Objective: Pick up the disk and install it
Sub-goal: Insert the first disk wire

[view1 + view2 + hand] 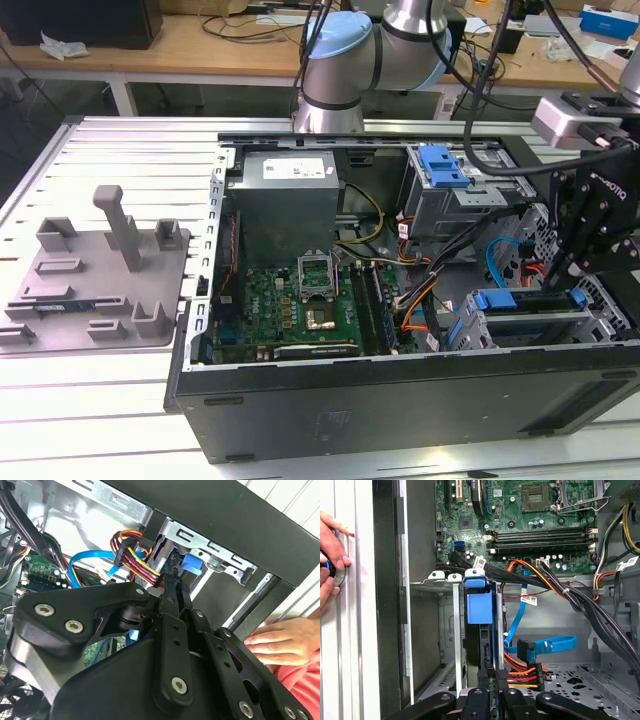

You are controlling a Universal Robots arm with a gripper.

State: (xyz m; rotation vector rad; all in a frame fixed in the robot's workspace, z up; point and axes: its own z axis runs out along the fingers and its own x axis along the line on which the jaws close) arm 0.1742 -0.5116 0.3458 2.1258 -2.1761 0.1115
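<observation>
Hand [560, 280] closed at the exterior view's right, black fingers drawn together with barely a sliver between them, reaching down into the open computer case [400, 400] at the lower drive cage. Tips right at the end of the disk [530, 303]; actual contact not clear.

From the exterior view's left:
- Grey plastic tray [100, 270] with upright posts, flat on the ribbed metal table [100, 140], well apart from the hand.
- Case lying on its side, lid off. Inside, grey power supply [285, 195] at the far wall, green motherboard [290, 305] just in front of it.
- Upper drive bay with a bright blue latch [445, 165] toward the far right corner.
- Disk standing on edge in the lower cage near the front wall, blue carrier tabs showing at both ends.

First wrist view: disk [480, 610] seen edge-on inside the metal cage, blue carrier end facing up, hand [493, 680] directly behind it. Blue data cable [545, 645] and a bundle of red, orange and yellow power wires [525, 675] just beside the fingers. Person's fingers [332, 555] resting on the table outside the case wall.

Second wrist view: hand [167, 587] pointing at the same cage, person's fingers against the case's outer edge.
</observation>
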